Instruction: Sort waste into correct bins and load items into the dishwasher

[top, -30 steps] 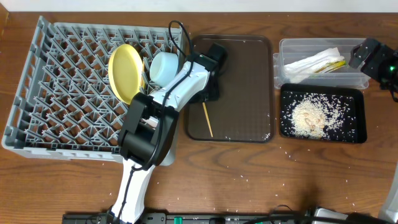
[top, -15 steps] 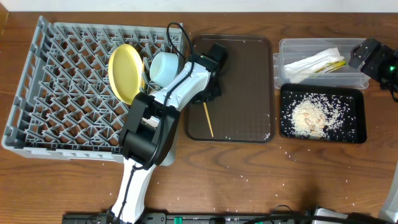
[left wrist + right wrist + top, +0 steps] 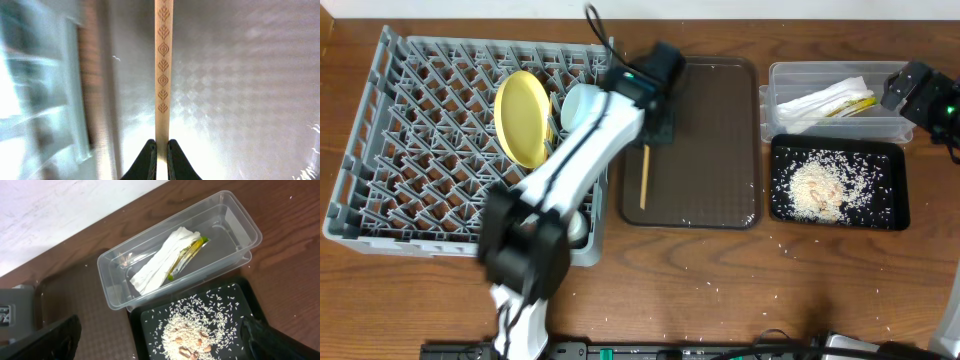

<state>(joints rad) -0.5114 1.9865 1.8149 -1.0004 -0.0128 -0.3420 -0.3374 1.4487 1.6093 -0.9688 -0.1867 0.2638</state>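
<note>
**Overhead.** Brown wood-grain table [image 3: 720, 290], with a pale wall strip along the top edge. At left, a large square grey plastic dish rack [image 3: 420, 130] holds a round yellow plate [image 3: 523, 118] on edge among the pegs, with a light blue bowl [image 3: 582, 105] just beside it. The left arm is smeared by blur. The left gripper [image 3: 651, 135] sits over the flat dark brown serving tray [image 3: 710, 150], at the far end of a thin wooden chopstick [image 3: 644, 176]. Whether the stick touches the tray cannot be told.

At right, a clear deep plastic tub [image 3: 772, 100] contains a crumpled white paper napkin and yellow-green wrappers [image 3: 828, 98]. Touching its near side is a shallow black tray [image 3: 895, 200] holding beige rice-like crumbs [image 3: 817, 185]. The right gripper [image 3: 910, 88] is at the tub's far corner.

**Left wrist.** Two black fingertips are pressed together on the chopstick, pinching it. The pale wood is carved with a column of leaf shapes. The tray beneath shows a fine diamond texture and glare. The left margin is blurred.

**Right wrist.** Only the finger ends show, at the bottom corners. They are spread wide with nothing between them, above the tub and the black tray.
</note>
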